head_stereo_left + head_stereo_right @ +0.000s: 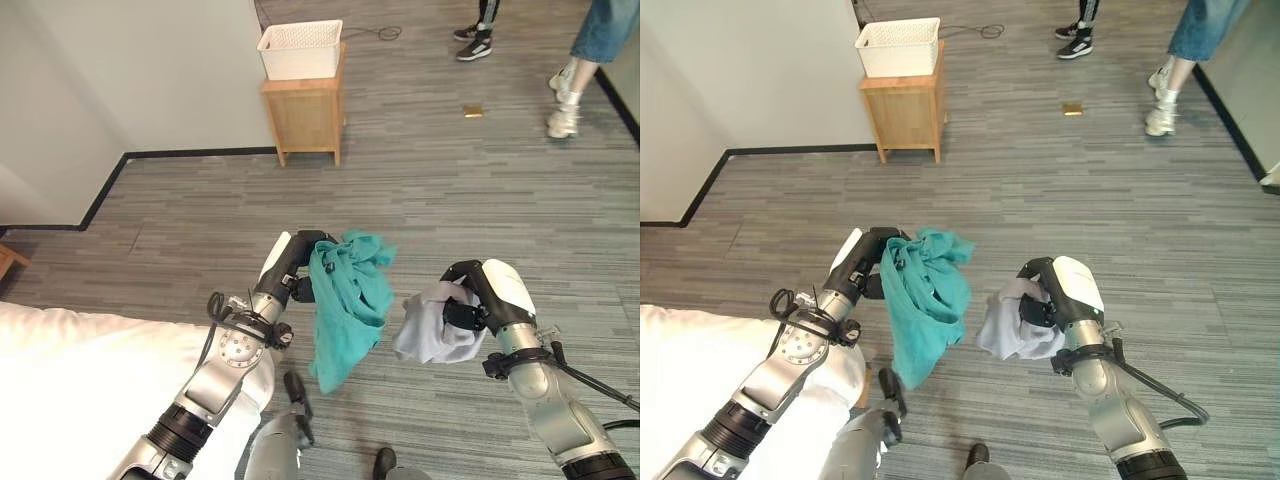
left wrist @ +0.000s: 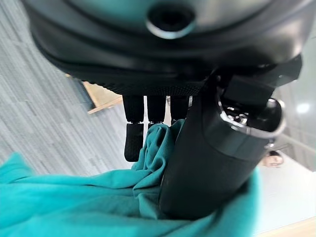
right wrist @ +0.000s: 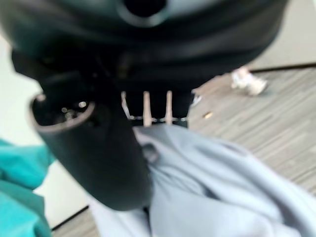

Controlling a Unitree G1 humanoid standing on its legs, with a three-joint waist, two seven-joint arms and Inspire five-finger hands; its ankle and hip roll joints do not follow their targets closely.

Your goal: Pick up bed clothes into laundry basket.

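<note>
A teal garment [image 1: 347, 297] hangs in the air from my left hand [image 1: 297, 262], whose fingers and thumb are curled round its top; the left wrist view shows the thumb pressed into the teal cloth [image 2: 98, 197]. A pale grey garment [image 1: 432, 328] is bunched in my right hand [image 1: 477, 295], which is shut on it, with the grey cloth [image 3: 217, 182] under the thumb in the right wrist view. Both hands are held over the grey floor. A white laundry basket [image 1: 300, 50] stands on a small wooden cabinet [image 1: 305, 118] far ahead by the wall.
The white bed [image 1: 80, 380] lies at the lower left under my left arm. Two people's legs and shoes [image 1: 565, 95] stand at the far right, past a small brown object [image 1: 472, 111] on the floor. A wall corner with black skirting [image 1: 110, 185] is on the left.
</note>
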